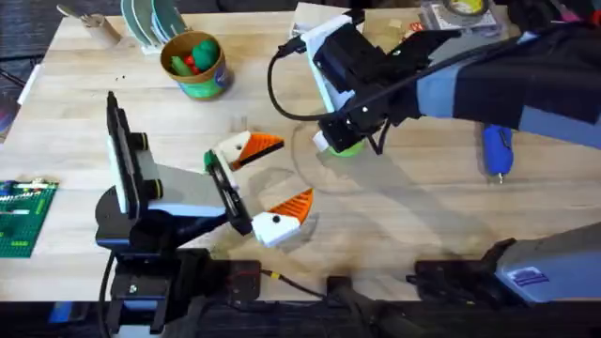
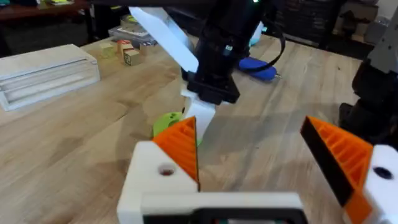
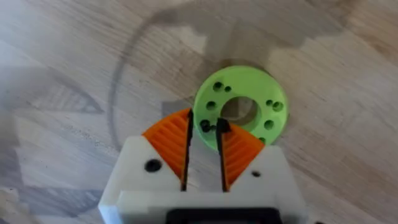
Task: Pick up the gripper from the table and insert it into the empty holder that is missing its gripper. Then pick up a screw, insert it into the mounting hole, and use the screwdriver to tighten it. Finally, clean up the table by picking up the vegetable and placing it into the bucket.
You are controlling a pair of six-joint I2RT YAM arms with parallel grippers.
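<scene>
- While the right arm reaches across the pale wooden table (image 1: 423,225), its white-and-orange right gripper (image 3: 203,142) points straight down over a round lime-green plastic disc with holes (image 3: 242,106), and the right wrist view shows its fingers nearly together with only a narrow gap, their tips at the disc's near edge.
- Whether those tips pinch the disc or merely touch it cannot be told.
- From overhead, that disc (image 1: 346,146) is mostly hidden under the right gripper (image 1: 336,141), with just a green sliver showing.
- The left gripper (image 1: 272,178) lies near the table's middle with its jaws spread wide and nothing between them; both white finger mounts carry orange ribbed pads (image 1: 293,202).
- The left wrist view looks past the left gripper (image 2: 261,155) to the disc (image 2: 166,122).
- The stubby blue cylindrical screwdriver (image 1: 496,150) lies on the table well to the right.
- The small round bucket with a yellow rim and green-blue wall (image 1: 214,79) stands at the far left, with red and green vegetables (image 1: 193,54) inside.
- A green building-brick plate (image 1: 21,218) sits at the left edge.
</scene>
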